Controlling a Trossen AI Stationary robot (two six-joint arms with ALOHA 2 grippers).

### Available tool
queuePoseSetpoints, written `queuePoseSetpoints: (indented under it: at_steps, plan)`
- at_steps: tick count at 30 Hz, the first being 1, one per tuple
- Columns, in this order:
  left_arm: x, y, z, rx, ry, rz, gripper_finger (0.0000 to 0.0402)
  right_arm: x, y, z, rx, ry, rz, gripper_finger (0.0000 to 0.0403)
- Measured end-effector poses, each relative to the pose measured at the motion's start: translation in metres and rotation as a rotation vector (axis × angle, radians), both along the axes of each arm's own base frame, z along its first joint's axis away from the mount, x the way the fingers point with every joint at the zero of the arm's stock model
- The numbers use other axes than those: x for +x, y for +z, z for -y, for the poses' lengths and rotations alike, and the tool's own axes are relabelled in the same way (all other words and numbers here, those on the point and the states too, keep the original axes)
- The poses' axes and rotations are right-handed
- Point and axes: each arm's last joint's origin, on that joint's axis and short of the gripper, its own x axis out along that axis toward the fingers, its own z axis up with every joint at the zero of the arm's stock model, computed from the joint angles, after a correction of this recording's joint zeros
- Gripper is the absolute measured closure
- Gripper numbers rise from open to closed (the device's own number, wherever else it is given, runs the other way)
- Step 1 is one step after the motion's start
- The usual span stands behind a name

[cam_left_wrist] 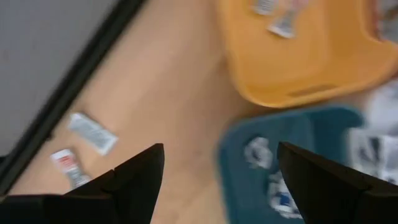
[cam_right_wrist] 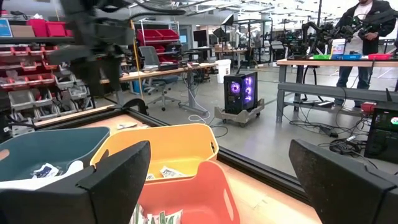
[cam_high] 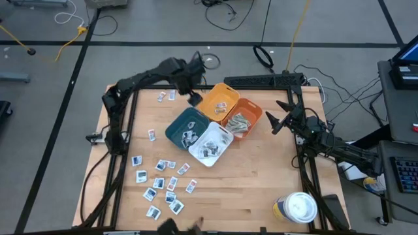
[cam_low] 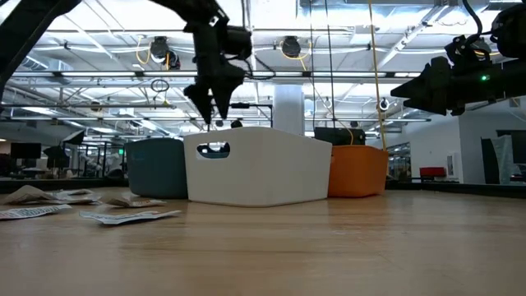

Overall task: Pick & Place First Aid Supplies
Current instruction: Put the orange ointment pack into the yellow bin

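Several small flat first aid packets lie on the near left of the wooden table, and two more lie near the far edge. Others sit inside the teal bin, white bin, yellow bin and orange bin. My left gripper hangs open above the table, pointing down, over the gap between the yellow and teal bins; in its wrist view nothing is between its fingers. My right gripper waits open and level at the right, facing the bins.
The four bins stand clustered at the table's middle. A round white-lidded tub stands at the near right corner. Black frame rails run along the left and right sides. Bare wood lies near the middle and right. A person stands far off in the room.
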Motion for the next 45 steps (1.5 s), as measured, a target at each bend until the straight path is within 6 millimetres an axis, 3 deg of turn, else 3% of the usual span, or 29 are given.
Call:
queuePoseSetpoints:
  at_steps: [10,18,23,38,45]
  plan:
    - [-0.061,0.000,-0.072,-0.008,0.247,-0.011,0.0082,0.000,0.000,0.000,0.000,0.000,-0.001,0.0026]
    - [-0.094,0.000,-0.100,-0.014,0.368,-0.013,0.0099,0.000,0.000,0.000,0.000,0.000,0.000,0.0026]
    - [-0.103,-0.013,-0.104,-0.042,0.412,-0.040,0.0107,0.000,0.000,0.000,0.000,0.000,0.000,0.0026]
    - [-0.087,-0.101,-0.089,-0.012,0.431,-0.017,0.0109,0.000,0.000,0.000,0.000,-0.001,0.000,0.0026]
    - [-0.093,-0.133,-0.080,0.005,0.465,-0.037,0.0123,0.000,0.000,0.000,0.000,0.000,0.000,0.0026]
